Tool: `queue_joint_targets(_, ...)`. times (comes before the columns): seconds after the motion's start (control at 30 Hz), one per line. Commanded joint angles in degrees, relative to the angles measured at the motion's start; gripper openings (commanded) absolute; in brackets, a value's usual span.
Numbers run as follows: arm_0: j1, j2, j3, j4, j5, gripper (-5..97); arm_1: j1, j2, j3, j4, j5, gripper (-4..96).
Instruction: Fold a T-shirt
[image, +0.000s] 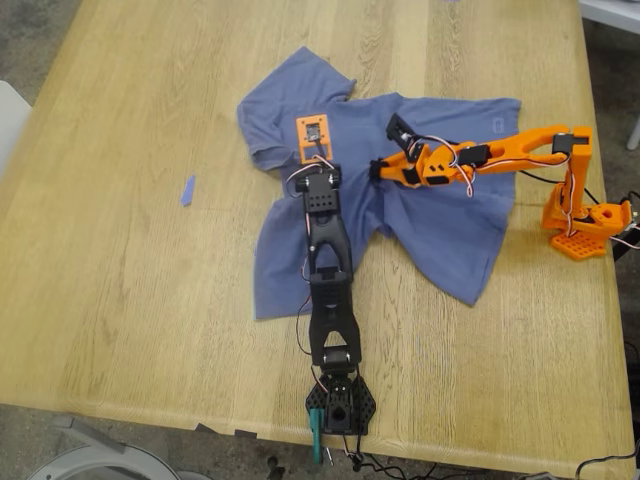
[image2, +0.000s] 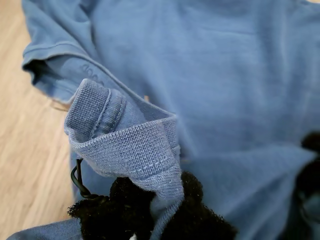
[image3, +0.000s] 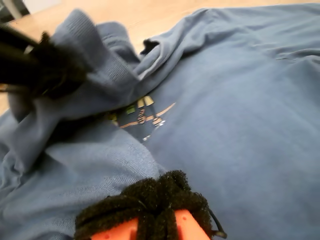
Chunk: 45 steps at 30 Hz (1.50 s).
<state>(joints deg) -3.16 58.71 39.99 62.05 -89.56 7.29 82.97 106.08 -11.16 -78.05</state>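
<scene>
The slate-blue T-shirt (image: 440, 220) lies crumpled across the middle of the wooden table, one sleeve toward the far side. My first gripper (image: 321, 172), on the black arm, is shut on the ribbed collar (image2: 135, 145), which stands pinched between its black fuzzy pads (image2: 125, 210). My second gripper (image: 382, 168), on the orange arm, rests on the shirt's middle with its pads (image3: 150, 200) together and a fold of the T-shirt (image3: 240, 125) running into them. A small green-and-yellow print (image3: 142, 115) peeks from under the lifted cloth. In the second wrist view my first gripper (image3: 45, 67) shows holding raised cloth.
A small blue tape scrap (image: 187, 190) lies on the bare wood at the exterior view's left of the shirt. The orange arm's base (image: 585, 225) stands at the exterior view's right edge of the table, the black arm's base (image: 340, 405) at the near edge.
</scene>
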Motion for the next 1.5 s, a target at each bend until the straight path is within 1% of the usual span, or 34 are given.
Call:
queue_joint_targets(0.0, 4.39, 11.69, -6.68, 0.26, -0.26, 0, 2.46, 5.01, 0.00, -1.85, -0.09, -0.1)
queue_joint_targets(0.37, 17.67, 11.60, -12.39, 0.26, 0.00, 1, 6.50, 5.89, 3.87, -4.83, 0.35, -0.1)
queue_joint_targets(0.63, 25.93, 11.34, -13.71, 0.53, 0.09, 1, 11.16, 6.68, 7.65, -7.73, 0.53, -0.1)
queue_joint_targets(1.0, 36.74, 3.87, -14.85, -2.90, -0.18, 1, 18.54, 8.17, 12.22, -12.13, 1.05, -0.1)
queue_joint_targets(1.17, 40.78, -7.29, -27.16, -2.20, -0.44, 1, 21.09, 8.26, 14.41, -14.59, 1.23, -0.1)
queue_joint_targets(1.37, 45.00, -28.21, -56.87, 7.73, -1.32, 1, 24.26, 8.35, 15.91, -16.17, 1.32, -0.1)
queue_joint_targets(1.47, 46.14, -31.38, -59.15, 8.26, -1.58, 0, 25.58, 8.35, 16.08, -16.35, 1.32, -0.1)
